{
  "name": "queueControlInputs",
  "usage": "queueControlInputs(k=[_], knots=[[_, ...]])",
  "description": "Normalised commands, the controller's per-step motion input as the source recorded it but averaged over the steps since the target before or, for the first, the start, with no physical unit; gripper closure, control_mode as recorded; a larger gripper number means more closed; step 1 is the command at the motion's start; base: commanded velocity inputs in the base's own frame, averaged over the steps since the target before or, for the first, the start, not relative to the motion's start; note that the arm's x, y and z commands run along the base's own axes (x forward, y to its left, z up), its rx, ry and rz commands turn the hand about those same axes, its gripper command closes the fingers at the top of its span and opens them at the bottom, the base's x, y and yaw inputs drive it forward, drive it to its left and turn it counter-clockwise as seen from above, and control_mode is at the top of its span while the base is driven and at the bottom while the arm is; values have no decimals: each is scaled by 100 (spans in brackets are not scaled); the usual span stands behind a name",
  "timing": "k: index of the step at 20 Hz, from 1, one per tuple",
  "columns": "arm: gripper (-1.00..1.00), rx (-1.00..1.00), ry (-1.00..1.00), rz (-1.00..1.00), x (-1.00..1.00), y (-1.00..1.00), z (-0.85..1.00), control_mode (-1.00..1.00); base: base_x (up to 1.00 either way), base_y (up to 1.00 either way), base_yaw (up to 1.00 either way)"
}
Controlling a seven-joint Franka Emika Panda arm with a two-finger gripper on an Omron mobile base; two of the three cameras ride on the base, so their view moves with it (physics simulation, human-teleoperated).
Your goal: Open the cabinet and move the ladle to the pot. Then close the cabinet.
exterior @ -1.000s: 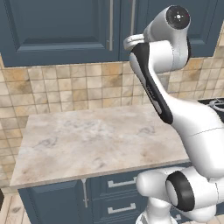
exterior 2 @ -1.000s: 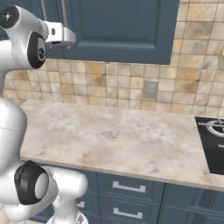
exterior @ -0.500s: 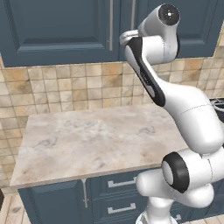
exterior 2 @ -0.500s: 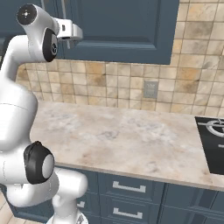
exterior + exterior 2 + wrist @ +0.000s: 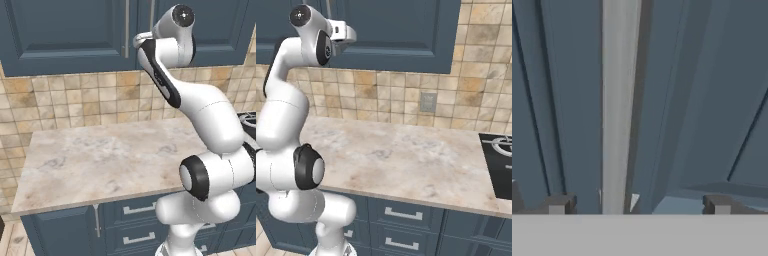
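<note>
You are bringing the hand (image 5: pixel 639 205) up against the cabinet (image 5: pixel 65 30), and its two tips are standing wide apart, released, with nothing between them but the silver bar handle (image 5: pixel 617 110). In the hand view that bar is running lengthwise up the middle, sitting nearer one tip than the other, so the jaws are straddling it rather than pinching it; I judge this is the line-up for a pull on the door.

In the left base view the arm is reaching high, its wrist lying just beside the pair of vertical handles (image 5: pixel 126 27) where the two doors meet. You are holding it up there because the doors are shut and everything else waits on them.

The ladle is presumably behind those doors; the frames cannot confirm it. The pot is out of sight too. The marble counter (image 5: pixel 406 160) is lying below the cabinet, and a black cooktop (image 5: pixel 498 165) is sitting at its right end in the right base view, a likely place for the pot. Closing on the bar off-centre could make it slip.
</note>
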Motion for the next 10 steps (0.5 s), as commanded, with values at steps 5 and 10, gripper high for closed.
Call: queueControlInputs(k=[5,10], knots=[[-100,3,-1,0,48,0,0,-100,0,0,0],[-100,3,-1,0,56,0,0,-100,0,0,0]])
